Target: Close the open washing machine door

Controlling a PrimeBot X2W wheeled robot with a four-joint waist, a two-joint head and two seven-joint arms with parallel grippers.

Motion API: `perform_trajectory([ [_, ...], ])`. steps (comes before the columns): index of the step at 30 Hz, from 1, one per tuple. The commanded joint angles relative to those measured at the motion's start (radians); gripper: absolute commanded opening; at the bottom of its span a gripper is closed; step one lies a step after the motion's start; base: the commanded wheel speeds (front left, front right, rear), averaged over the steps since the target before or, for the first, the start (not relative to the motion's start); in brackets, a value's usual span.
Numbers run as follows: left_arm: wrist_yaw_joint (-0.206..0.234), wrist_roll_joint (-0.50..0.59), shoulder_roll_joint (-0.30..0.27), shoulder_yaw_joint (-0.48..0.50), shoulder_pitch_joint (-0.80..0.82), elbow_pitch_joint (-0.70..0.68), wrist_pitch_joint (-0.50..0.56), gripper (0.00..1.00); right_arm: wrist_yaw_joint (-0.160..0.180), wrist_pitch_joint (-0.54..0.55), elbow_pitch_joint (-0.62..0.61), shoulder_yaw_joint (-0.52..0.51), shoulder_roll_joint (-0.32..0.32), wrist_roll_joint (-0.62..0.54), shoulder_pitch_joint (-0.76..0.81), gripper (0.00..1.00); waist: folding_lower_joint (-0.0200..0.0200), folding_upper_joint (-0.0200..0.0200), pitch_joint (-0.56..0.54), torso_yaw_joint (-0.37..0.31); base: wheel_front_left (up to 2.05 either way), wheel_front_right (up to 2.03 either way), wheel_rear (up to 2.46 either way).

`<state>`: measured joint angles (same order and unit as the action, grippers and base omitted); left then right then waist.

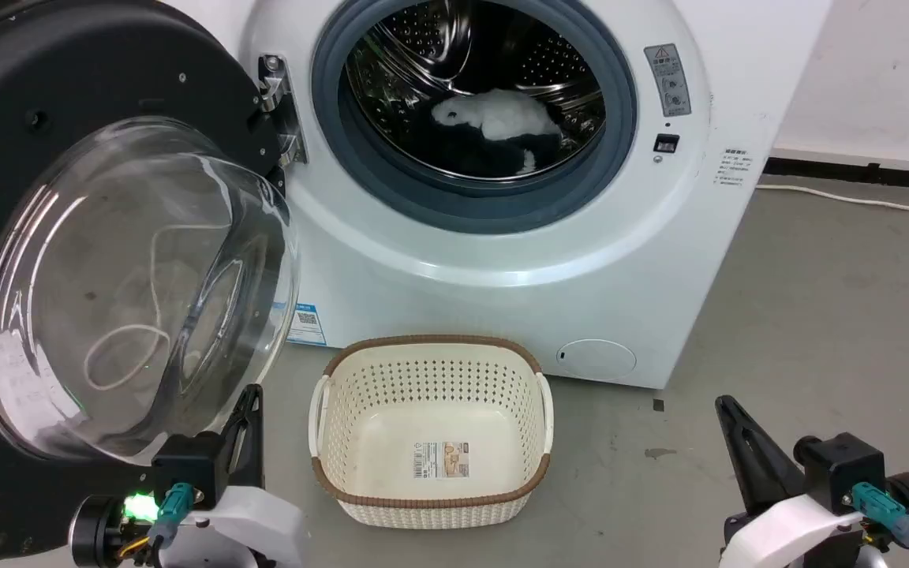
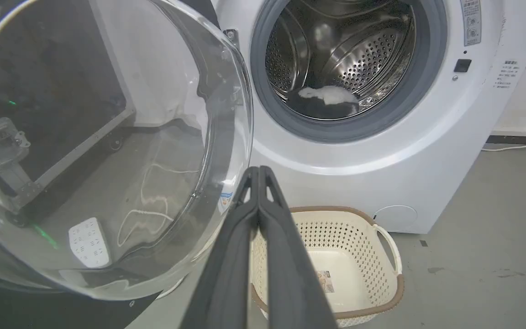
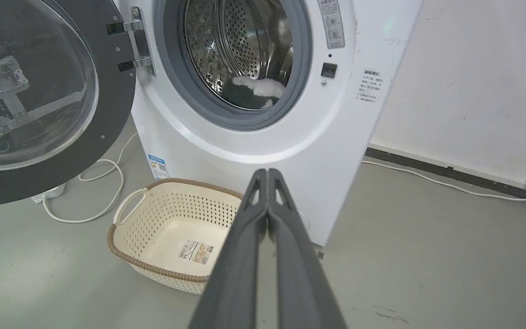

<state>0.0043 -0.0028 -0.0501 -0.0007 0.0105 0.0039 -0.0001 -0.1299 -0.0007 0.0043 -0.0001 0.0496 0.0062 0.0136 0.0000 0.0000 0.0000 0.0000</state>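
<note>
Both pairs of jaws are clenched empty: my left gripper [image 2: 258, 176] has the wide-open washing machine door [image 2: 107, 151] just left of its jaws, likely poised to push it shut; my right gripper [image 3: 267, 178] hangs well apart.

Head camera looks down, wrist cameras forward from low; all share the washing machine [image 1: 502, 268].

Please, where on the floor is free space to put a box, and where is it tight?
Free: the grey floor right of the washing machine, up to the white cable by the wall; also the strip between the basket and the right claw. Crowded: the left side, where the open door hangs beside the left claw, close to the basket.
</note>
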Motion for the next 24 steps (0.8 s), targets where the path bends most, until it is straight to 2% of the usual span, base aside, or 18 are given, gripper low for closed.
perform_trajectory([
  [1,-0.004,0.003,0.000,0.001,-0.010,-0.004,0.000,0.00,-0.001,0.001,-0.004,0.000,0.001,-0.006,-0.014,0.00,0.0000,0.0000,0.000,0.000,0.00,0.00,0.00],
  [24,-0.004,0.003,0.000,0.001,-0.010,-0.004,0.000,0.00,-0.001,0.001,-0.004,0.000,0.001,-0.006,-0.014,0.00,0.0000,0.0000,0.000,0.000,0.00,0.00,0.00],
])
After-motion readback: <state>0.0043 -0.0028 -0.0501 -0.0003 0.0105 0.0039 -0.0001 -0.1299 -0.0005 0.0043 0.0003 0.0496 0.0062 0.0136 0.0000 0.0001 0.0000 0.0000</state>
